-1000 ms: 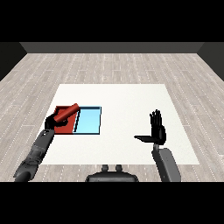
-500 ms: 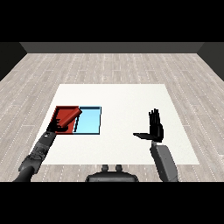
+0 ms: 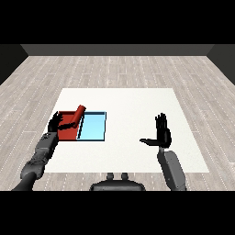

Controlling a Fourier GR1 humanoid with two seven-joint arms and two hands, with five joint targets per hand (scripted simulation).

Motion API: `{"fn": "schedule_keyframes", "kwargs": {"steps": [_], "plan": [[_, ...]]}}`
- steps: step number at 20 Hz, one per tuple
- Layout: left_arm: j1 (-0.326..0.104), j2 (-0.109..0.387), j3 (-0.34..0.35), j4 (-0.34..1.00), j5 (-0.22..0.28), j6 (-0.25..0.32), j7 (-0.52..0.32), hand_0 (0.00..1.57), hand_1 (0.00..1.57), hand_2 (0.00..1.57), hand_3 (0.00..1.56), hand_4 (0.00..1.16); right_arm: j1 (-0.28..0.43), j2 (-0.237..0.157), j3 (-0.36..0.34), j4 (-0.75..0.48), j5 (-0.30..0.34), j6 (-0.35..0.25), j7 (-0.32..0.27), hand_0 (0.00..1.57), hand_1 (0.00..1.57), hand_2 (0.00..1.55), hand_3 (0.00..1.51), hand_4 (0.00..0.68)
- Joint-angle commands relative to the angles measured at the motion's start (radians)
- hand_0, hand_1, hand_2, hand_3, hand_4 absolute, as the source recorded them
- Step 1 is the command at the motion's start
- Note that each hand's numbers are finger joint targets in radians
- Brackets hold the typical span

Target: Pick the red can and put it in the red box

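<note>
The red can [image 3: 77, 116] lies tilted over the right part of the red tray [image 3: 68, 133], its far end near the divide with the light blue tray [image 3: 92, 127]. My left hand [image 3: 55, 122] sits at the red tray's left side with its fingers spread, and its thumb reaches toward the can's near end. The fingers are not curled round the can. My right hand [image 3: 161, 133] is held up over the table's right part, fingers straight and thumb stuck out to the left, with nothing in it.
The two trays lie side by side on the left part of the white table [image 3: 133, 110]. A grey wooden floor surrounds the table.
The left hand, which was curled round the can over the red tray, has drawn back to the left and spread its fingers. The can now rests in the tray. The right hand has barely moved.
</note>
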Motion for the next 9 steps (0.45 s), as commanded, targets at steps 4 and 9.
{"fn": "schedule_keyframes", "kwargs": {"steps": [4, 9], "plan": [[0.014, -0.144, 0.192, -0.245, 0.254, -0.292, -0.304, 0.0, 0.0, 0.0, 0.0, 0.0, -0.006, -0.009, 0.007, 0.022, 0.011, 0.03, -0.027, 0.0, 0.0, 0.0, 0.0, 0.0], [0.16, -0.313, 0.098, -0.456, 0.235, -0.324, -0.418, 0.0, 0.0, 0.0, 0.0, 0.0, 0.028, -0.043, 0.016, 0.001, 0.022, 0.068, -0.03, 0.0, 0.0, 0.0, 0.0, 0.0]]}}
